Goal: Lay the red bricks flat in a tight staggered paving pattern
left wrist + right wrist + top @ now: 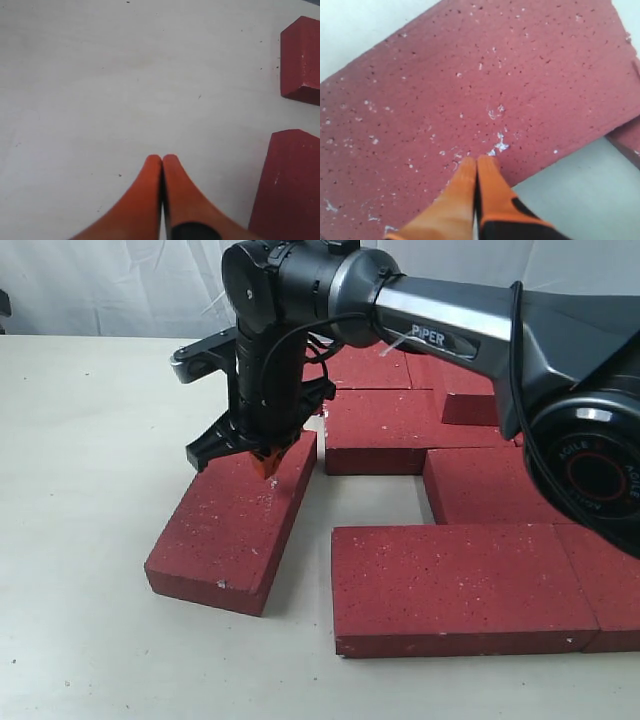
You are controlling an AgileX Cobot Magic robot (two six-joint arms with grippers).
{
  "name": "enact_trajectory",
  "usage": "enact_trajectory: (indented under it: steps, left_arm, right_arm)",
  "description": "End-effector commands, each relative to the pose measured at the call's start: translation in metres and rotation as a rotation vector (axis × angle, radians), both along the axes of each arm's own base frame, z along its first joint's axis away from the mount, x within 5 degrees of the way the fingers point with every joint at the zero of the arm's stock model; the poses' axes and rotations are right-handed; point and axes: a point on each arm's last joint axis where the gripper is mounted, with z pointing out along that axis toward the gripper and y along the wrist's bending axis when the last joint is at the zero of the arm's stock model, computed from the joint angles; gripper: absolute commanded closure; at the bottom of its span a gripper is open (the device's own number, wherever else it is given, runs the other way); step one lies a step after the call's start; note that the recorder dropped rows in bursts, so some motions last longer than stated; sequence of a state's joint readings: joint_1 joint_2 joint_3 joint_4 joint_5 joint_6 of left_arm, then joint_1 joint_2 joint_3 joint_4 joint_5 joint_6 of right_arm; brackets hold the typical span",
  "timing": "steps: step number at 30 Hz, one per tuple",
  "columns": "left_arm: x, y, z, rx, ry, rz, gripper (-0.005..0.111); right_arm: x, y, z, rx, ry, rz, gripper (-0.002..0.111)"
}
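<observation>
Several red bricks lie flat on the white table (80,490). One brick (230,530) sits skewed at the left, apart from the group, and it fills the right wrist view (470,90). My right gripper (268,462) reaches across the middle; its shut orange fingertips (468,162) rest on that brick's top near the far end, with nothing between them. A long brick (460,585) lies at the front, others (375,430) (480,485) behind it. My left gripper (161,159) is shut over bare table, beside two bricks (302,60) (290,185); the exterior view does not show it.
More bricks (370,365) (470,400) lie at the back, partly hidden by the right arm (450,335). A gap of table (375,498) shows behind the front brick, at the left end of the middle row. Another brick's corner (630,140) shows close to the skewed one.
</observation>
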State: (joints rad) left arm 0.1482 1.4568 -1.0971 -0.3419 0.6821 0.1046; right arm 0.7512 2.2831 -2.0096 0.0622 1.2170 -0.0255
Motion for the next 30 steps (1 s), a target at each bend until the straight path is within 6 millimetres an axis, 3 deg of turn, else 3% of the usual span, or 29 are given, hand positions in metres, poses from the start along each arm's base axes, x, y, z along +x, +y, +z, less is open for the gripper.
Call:
enact_trajectory:
  steps: [1,6,11,16,24,30]
  left_arm:
    - [0.000,0.001,0.004,-0.024,-0.032,0.015,0.107]
    - [0.001,0.001,0.005,-0.034,-0.045,0.023,0.107]
    - [0.001,0.001,0.005,-0.034,-0.045,0.023,0.107]
    - [0.001,0.001,0.005,-0.034,-0.045,0.023,0.107]
    - [0.000,0.000,0.004,-0.035,-0.035,0.019,0.107]
    - [0.000,0.000,0.004,-0.035,-0.035,0.019,0.107]
  right_arm:
    - [-0.002,0.001,-0.002,0.011,0.022,-0.005,0.109]
    - [-0.012,0.018,-0.031,0.059,0.150,0.009,0.109]
    - [-0.051,0.061,-0.030,0.139,0.149,0.089,0.109]
    - [-0.069,0.082,-0.026,0.250,0.180,0.088,0.109]
    - [-0.052,0.072,0.000,0.305,0.059,0.066,0.109]
    - [-0.026,0.060,-0.009,0.238,-0.096,0.049,0.109]
